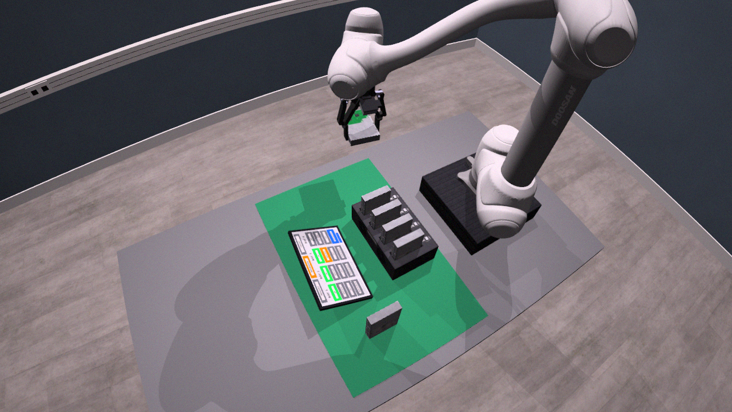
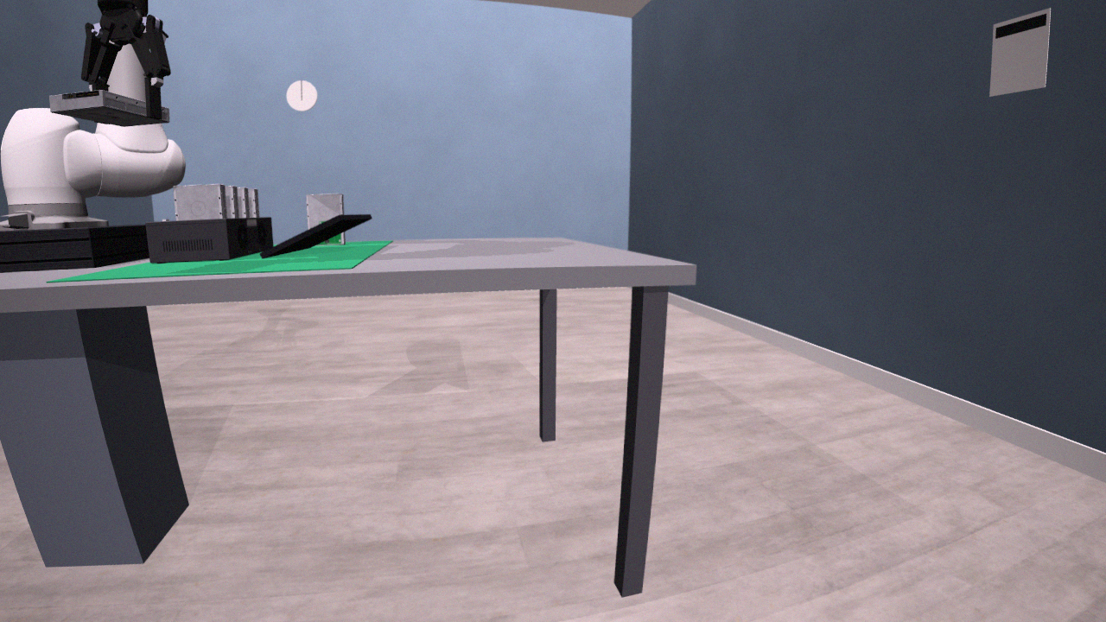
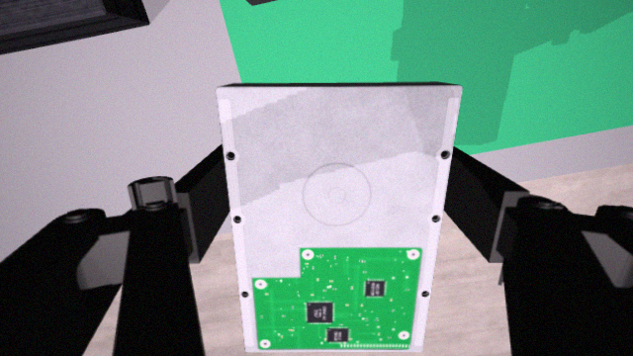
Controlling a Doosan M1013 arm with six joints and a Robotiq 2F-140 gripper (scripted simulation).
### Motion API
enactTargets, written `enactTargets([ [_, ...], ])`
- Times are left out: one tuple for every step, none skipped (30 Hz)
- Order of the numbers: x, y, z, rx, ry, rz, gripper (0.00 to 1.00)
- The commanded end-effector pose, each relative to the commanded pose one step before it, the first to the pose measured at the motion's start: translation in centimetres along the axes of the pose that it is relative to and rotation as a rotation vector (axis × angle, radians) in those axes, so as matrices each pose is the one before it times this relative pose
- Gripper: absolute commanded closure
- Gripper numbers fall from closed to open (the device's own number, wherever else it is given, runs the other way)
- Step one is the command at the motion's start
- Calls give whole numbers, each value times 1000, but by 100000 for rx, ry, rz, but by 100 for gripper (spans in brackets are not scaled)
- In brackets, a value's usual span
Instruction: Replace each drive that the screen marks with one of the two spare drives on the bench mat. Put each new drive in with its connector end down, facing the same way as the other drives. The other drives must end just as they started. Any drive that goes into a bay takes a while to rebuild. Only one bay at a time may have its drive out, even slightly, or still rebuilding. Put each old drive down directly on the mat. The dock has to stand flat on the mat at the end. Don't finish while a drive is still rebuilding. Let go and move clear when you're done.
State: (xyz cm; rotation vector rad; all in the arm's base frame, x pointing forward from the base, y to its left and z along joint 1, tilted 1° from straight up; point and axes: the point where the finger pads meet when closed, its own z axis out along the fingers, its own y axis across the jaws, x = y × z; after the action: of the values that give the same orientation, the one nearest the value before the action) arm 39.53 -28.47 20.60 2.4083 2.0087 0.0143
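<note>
My gripper (image 1: 361, 129) (image 2: 125, 98) (image 3: 333, 167) is shut on a drive (image 1: 364, 133) (image 2: 116, 108) (image 3: 336, 124) by its long edges, high beyond the mat's far end. The drive lies roughly level, circuit board facing the wrist camera; its slotted connector end faces the exterior view. The dock (image 1: 396, 269) (image 2: 185, 244) stands on the green mat (image 1: 358, 373) (image 2: 309, 259) (image 3: 316, 49) with several upright drives in its bays. Another drive (image 1: 384, 319) (image 2: 324, 207) stands upright on the mat. The screen (image 1: 332, 269) (image 2: 316, 234) shows blue in the far row, green and orange in the second, green in the others.
The screen leans beside the dock. The black arm base block (image 1: 445, 189) (image 2: 46, 247) (image 3: 74, 25) stands on the dock's other side. The grey table (image 1: 205, 368) (image 2: 464, 274) (image 3: 124, 114) surrounds the mat, and the floor (image 1: 153, 189) shows beyond its edge.
</note>
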Motion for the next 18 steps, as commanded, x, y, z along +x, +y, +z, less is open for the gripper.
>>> enactTargets([
  [-13, 48, -73, -142, -23, 2644, 90],
  [0, 0, 0, 0, 0, 1463, 90],
  [0, 0, 0, 0, 0, 1723, 90],
  [0, 0, 0, 0, 0, 1965, 90],
  [0, 0, 0, 0, 0, 2182, 90],
  [0, 0, 0, 0, 0, 2368, 90],
  [0, 0, 0, 0, 0, 2518, 90],
  [0, 0, 0, 0, 0, 2628, 90],
  [0, 0, 0, 0, 0, 2695, 90],
  [0, 0, 0, 0, 0, 2718, 90],
  [0, 0, 0, 0, 0, 2695, 90],
  [0, 0, 0, 0, 0, 2628, 90],
  [0, 0, 0, 0, 0, 0, 90],
  [0, 0, 0, 0, 0, 0, 90],
  [0, 0, 0, 0, 0, 2518, 90],
  [0, 0, 0, 0, 0, 2368, 90],
  [0, 0, 0, 0, 0, 2182, 90],
  [0, 0, 0, 0, 0, 1965, 90],
])
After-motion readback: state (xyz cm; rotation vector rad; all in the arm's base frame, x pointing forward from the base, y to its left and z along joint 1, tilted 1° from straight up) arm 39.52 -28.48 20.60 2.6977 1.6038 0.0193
